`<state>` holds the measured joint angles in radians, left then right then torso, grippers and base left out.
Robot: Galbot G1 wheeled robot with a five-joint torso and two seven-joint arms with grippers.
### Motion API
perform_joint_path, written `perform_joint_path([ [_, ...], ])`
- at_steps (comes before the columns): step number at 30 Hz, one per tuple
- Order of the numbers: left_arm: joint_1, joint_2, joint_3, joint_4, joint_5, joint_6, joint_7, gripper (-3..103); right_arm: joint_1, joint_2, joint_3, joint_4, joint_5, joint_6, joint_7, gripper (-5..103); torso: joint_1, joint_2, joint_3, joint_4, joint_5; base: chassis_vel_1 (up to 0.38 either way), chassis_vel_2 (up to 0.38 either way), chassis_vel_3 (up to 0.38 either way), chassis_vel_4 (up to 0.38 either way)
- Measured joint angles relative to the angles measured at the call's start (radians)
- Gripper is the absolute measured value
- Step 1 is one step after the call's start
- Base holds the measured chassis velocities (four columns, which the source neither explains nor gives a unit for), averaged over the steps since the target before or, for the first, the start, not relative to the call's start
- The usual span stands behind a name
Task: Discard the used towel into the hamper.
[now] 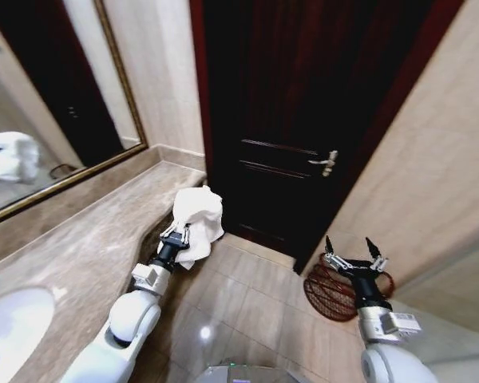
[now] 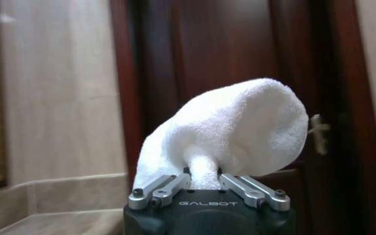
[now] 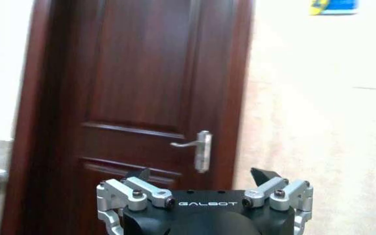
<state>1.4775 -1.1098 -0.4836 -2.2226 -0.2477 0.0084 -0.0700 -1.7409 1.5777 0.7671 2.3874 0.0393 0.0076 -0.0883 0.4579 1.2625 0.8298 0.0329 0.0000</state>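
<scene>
Left gripper (image 1: 176, 235) closed around a bunched fold of the white towel (image 1: 199, 219), held up over the front edge of the marble counter (image 1: 80, 247). Seen from the left wrist: same gripper (image 2: 204, 183) with both fingers pinched in on a narrow neck of the towel (image 2: 234, 132), the rest of the cloth billowing up and over in a rounded hump in front of the dark wooden door (image 2: 227, 44). Towel clear of the counter, hanging partly past its edge toward the tiled floor (image 1: 247, 295).

Right gripper (image 1: 354, 257) spread wide, empty, fingers pointing level ahead, raised on the right side just in front of the hamper (image 1: 335, 294). From the right wrist: gripper (image 3: 204, 178) with its dark fingertips well apart, nothing between them, facing the door (image 3: 142, 73) and its silver lever handle (image 3: 198, 147).

Hamper: dark reddish-brown open-weave basket, on the floor in the corner between the door and the beige right-hand wall (image 1: 439, 175), partly hidden behind the right gripper. Well apart from the towel, across the floor to the right.

Farther out: white sink basin (image 1: 8, 327) set in the counter at the near left, gold-framed mirror (image 1: 32, 120) above the counter, door handle (image 1: 326, 162) on the door.
</scene>
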Motion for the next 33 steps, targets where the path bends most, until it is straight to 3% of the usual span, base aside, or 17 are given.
perform_joint_path([
  [17, -0.01, -0.007, 0.028, 0.003, 0.009, 0.004, 0.0, 7, 0.0, 0.0, 0.005, 0.009, 0.007, 0.001, 0.004, 100, 0.0, 0.0, 0.0, 0.0, 0.0, -0.126, -0.122, -0.124, -0.129],
  [33, -0.014, -0.013, 0.034, 0.016, 0.011, -0.01, -0.004, 7, -0.003, 0.002, 0.006, 0.011, 0.011, 0.01, 0.006, 100, -0.026, -0.054, -0.028, -0.0001, 0.0, -0.025, -0.025, -0.025, -0.025],
])
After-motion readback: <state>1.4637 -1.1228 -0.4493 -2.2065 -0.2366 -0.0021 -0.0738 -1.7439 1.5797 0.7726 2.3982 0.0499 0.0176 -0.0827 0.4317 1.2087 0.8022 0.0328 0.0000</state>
